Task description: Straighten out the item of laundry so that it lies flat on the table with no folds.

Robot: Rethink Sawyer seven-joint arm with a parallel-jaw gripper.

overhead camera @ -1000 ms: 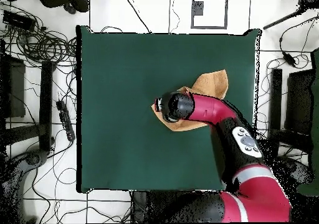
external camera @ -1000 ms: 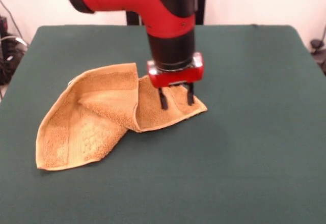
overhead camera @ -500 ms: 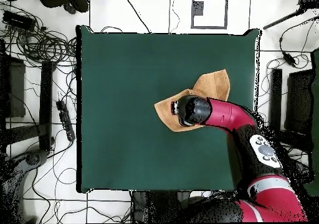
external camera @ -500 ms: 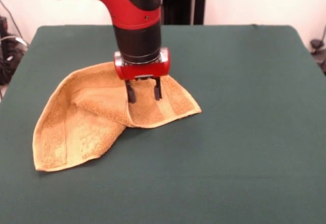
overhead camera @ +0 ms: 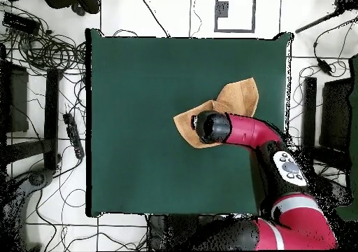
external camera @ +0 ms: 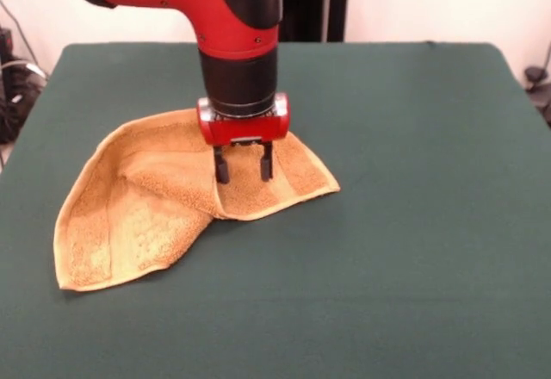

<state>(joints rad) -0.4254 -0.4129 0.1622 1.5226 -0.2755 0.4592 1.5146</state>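
Observation:
The orange-tan towel (external camera: 142, 211) lies crumpled on the green table (external camera: 413, 224), left of centre in the front view. One flap is folded over its middle and a corner points right. My gripper (external camera: 244, 172) hangs just above the towel's folded middle, open, its two black fingers (external camera: 222, 168) spread with nothing between them. From overhead the arm's wrist covers the gripper, and the towel (overhead camera: 238, 95) shows beside it near the table's right edge (overhead camera: 288, 123).
Cables and dark equipment (overhead camera: 49, 88) lie on the floor around the table in the overhead view. The arm (overhead camera: 273, 158) reaches in over the table's lower right corner.
The gripper moved left across the towel from its right corner to the folded middle, then dropped slightly. The towel's right corner pulled in a little and the left part spread.

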